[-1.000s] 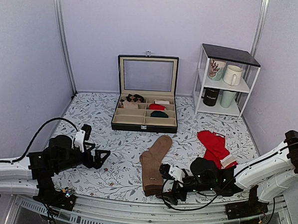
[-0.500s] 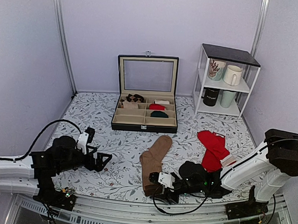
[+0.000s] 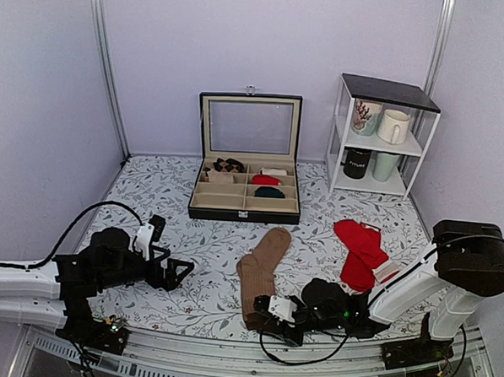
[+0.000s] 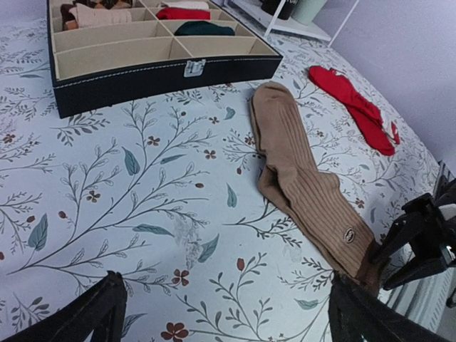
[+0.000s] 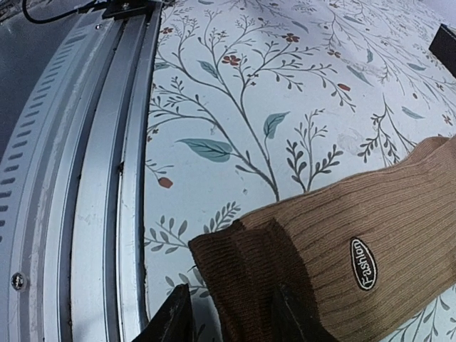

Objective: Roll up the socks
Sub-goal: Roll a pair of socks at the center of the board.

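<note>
Straddling the tan-brown ribbed knit socks (image 5: pixel 370 221) at lower centre, the parted right gripper (image 5: pixel 231 301) is risking catching one layer only; left gripper (image 4: pixel 226 285) hanging wide.

— What are the socks (image 4: pixel 292 178) made of?
— I see ribbed knit cloth, matt. The table cover (image 4: pixel 107 185) looks smooth and printed. The rail (image 5: pixel 78 185) at its edge is dull, scuffed metal.

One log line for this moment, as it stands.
tan socks: flat, unrolled | right claw: open, astride their dark near end | left claw: open, apart from them | phase: pre-grasp
</note>
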Robot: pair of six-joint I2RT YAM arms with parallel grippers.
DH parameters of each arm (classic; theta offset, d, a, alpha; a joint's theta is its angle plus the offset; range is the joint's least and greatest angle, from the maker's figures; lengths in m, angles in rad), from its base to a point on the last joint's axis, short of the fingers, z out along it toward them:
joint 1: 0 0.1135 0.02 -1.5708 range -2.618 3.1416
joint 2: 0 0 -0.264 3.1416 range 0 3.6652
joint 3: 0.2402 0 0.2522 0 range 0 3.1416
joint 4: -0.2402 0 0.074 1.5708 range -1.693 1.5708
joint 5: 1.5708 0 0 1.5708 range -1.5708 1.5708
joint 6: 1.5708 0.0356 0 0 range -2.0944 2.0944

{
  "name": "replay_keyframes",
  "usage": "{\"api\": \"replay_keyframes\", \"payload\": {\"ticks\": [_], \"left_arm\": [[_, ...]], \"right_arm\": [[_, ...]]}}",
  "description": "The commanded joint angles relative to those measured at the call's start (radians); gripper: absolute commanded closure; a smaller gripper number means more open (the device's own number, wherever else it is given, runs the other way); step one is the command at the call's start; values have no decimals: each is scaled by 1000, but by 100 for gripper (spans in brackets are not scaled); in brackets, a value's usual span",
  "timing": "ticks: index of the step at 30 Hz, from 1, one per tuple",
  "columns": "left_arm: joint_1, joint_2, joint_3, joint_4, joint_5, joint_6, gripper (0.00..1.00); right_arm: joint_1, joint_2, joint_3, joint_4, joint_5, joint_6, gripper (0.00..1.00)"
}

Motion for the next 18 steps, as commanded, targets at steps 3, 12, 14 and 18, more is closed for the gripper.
{"api": "replay_keyframes", "payload": {"ticks": [3, 12, 14, 18], "left_arm": [[-12, 53, 34, 96, 91, 27, 1], [-62, 165, 60, 187, 189, 80, 1], [-70, 166, 45, 218, 219, 97, 0], [-109, 171, 12, 288, 278, 160, 1]], "right_arm": [[15, 52, -23, 17, 28, 28, 56], [64, 135, 32, -56, 123, 62, 81], [64, 134, 50, -97, 149, 91, 95], [62, 102, 87, -211, 91, 165, 100]]}}
